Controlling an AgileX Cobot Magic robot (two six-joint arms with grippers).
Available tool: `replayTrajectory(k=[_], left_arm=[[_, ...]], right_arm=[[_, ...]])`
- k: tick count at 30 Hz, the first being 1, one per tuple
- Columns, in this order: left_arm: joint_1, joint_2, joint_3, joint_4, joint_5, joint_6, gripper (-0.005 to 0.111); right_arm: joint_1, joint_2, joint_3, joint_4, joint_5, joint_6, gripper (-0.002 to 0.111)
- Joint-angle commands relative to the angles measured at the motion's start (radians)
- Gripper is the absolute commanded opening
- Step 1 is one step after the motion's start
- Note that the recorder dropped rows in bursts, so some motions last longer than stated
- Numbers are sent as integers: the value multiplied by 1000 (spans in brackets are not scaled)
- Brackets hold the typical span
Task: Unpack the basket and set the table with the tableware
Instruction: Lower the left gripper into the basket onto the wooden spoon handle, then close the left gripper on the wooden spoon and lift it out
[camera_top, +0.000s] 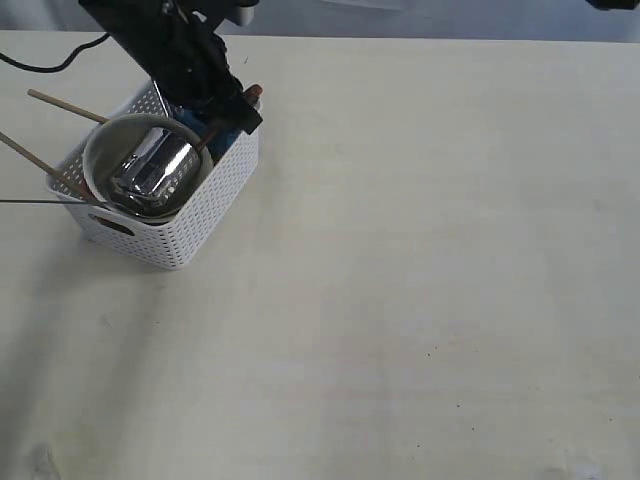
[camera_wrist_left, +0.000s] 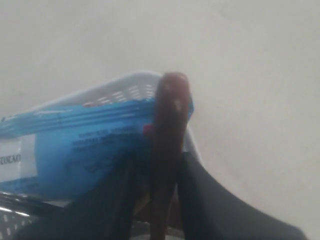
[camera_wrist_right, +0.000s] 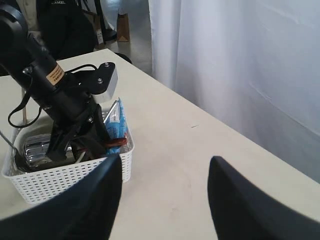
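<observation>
— Where's the tableware?
— In the white basket (camera_top: 190, 235) on the table's (camera_top: 420, 250) left: chopsticks (camera_top: 60, 103) poking out, steel cup (camera_top: 150, 165) lying in the cream bowl (camera_top: 95, 150).
— The claws?
— The left gripper (camera_top: 238, 110) pinches the dark red spoon (camera_wrist_left: 169, 115) beside the blue packet (camera_wrist_left: 75, 145). The right gripper (camera_wrist_right: 165, 165) hangs above the table, jaws half open.

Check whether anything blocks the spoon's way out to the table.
Nothing visible does. The dark red spoon sits between the fingers of the left gripper, its tip above the basket rim; the blue snack packet lies beside it, not over it. The table beyond looks bare.
</observation>
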Motion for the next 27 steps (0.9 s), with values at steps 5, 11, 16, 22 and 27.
replayTrajectory(k=[5,11,16,22,27], left_arm=[[2,0,-7,-2,-15,-5,0],[2,0,-7,-2,-60,-5,0],[2,0,-11,-2,-108,-5,0],[2,-2,-39,-16,-99,-5,0],[2,-2,-69,-45,-116,-5,0]], right_arm=[[-6,0,-4,3,-6,4,51],[-6,0,-4,3,-6,4,51],[-6,0,-4,3,-6,4,51],[-6,0,-4,3,-4,4,51],[-6,0,-4,3,-2,4,51]])
